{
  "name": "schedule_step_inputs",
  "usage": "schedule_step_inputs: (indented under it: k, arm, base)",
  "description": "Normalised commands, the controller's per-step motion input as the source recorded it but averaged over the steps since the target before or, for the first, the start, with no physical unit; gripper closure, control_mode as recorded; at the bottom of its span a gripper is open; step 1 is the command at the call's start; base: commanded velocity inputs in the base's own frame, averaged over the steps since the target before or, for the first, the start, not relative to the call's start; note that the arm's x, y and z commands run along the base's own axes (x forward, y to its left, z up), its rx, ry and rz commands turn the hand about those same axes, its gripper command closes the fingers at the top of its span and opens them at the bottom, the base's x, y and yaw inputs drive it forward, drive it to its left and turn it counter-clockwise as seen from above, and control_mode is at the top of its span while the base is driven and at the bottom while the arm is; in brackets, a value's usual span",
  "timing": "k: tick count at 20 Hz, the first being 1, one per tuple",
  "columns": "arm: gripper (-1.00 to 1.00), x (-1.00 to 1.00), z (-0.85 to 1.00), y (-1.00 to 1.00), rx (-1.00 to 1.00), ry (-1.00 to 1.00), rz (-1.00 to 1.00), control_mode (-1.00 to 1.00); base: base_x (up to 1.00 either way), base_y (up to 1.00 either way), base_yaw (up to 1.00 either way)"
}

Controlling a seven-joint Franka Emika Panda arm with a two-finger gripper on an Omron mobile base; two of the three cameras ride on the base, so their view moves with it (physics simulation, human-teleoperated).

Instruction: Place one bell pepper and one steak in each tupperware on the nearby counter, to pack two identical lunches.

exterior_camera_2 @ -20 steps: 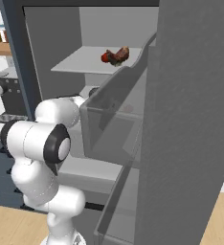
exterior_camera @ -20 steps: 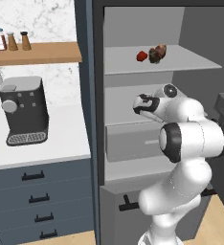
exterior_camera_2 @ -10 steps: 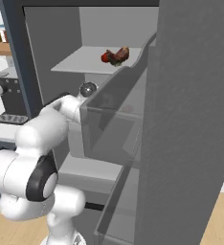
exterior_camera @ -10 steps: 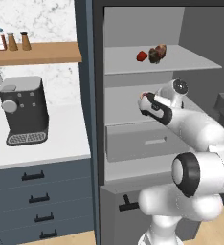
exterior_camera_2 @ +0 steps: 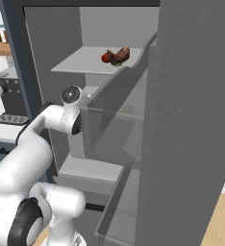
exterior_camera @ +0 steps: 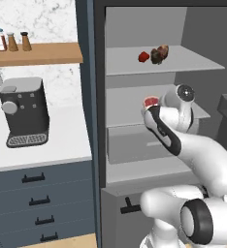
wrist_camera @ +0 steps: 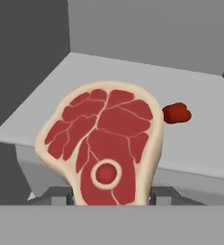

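You have the steak [wrist_camera: 106, 143] pinched in the claw [wrist_camera: 114, 194]; hand view shows it standing on edge between the two finger tips, flat marbled face toward the camera. Long axis runs roughly along the claw's reach, narrow end with the round bone mark down at the fingers, broad lobed end pointing away toward the shelf [wrist_camera: 205, 139] ahead. Slight lean to the hand view's left.

Left base view: the claw [exterior_camera: 152, 109] sits inside the open fridge [exterior_camera: 98, 97], in the gap between upper and middle shelves, with a sliver of the steak [exterior_camera: 151, 101] showing at its tip.

On the upper shelf [exterior_camera: 183, 60] you can see one bell pepper [exterior_camera: 143, 56] with a brown lump [exterior_camera: 159, 53] just beside it to the right. Hand view picks up one bell pepper [wrist_camera: 176, 114] lying on the shelf beyond the steak, apart from it.

Bench [exterior_camera: 47, 145] to the left of the fridge carries a coffee machine [exterior_camera: 23, 111]; dark drawers [exterior_camera: 38, 203] under it
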Motion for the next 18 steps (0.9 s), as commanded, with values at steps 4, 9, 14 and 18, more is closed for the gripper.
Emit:
schedule_step_inputs:
  k: [4,9,14,18]
  arm:
    - [1.00,-0.81,0.32,0.09,-0.02,-0.01,0.00,-1.00]
    - [1.00,-0.65,0.08,0.00,0.00,0.00,-0.02,-1.00]
    - [1.00,-0.49,0.07,-0.01,0.05,0.00,-0.01,-1.00]
    - [1.00,-0.09,0.00,-0.01,0.02,0.01,-0.04,-1.00]
  base:
    - [0.00,0.00,0.00]
    - [0.00,0.00,0.00]
    - [0.00,0.00,0.00]
    - [0.00,0.00,0.00]
